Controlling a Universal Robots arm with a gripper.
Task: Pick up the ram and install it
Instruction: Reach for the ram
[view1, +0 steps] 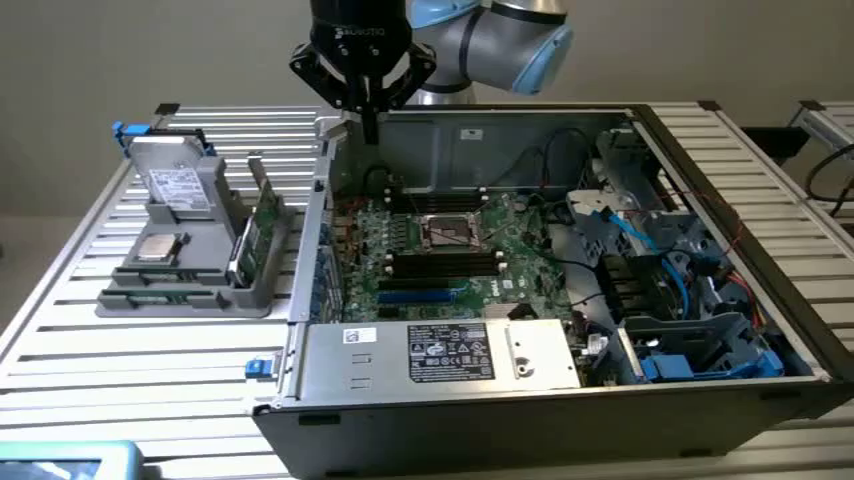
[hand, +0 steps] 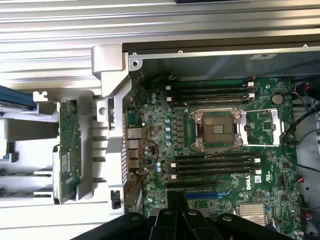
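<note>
Exterior view first: the gripper (view1: 370, 128) hangs above the far rim of the open computer case (view1: 534, 425), toward the exterior view's left, its fingers (view1: 370, 112) pressed together, gripping nothing and touching nothing. The ram (hand: 70, 150) stands on edge in a grey holder tray (view1: 174, 300) just beside the case, well apart from the gripper. White lettering on the gripper body looks like ROBOTIQ. In the wrist view the motherboard (hand: 160, 125) carries a white DELL logo (hand: 246, 182) near its black slots (hand: 215, 162), which lie in two banks on either side of the processor socket (hand: 217, 129). A black-and-white label (view1: 450, 352) sits on the metal box at the case's near edge; its print is too small to read. The case is open on top, with free room above the board, and its upright side wall stands between tray and board. Both case and tray rest on a slatted metal table (view1: 134, 370)
</note>
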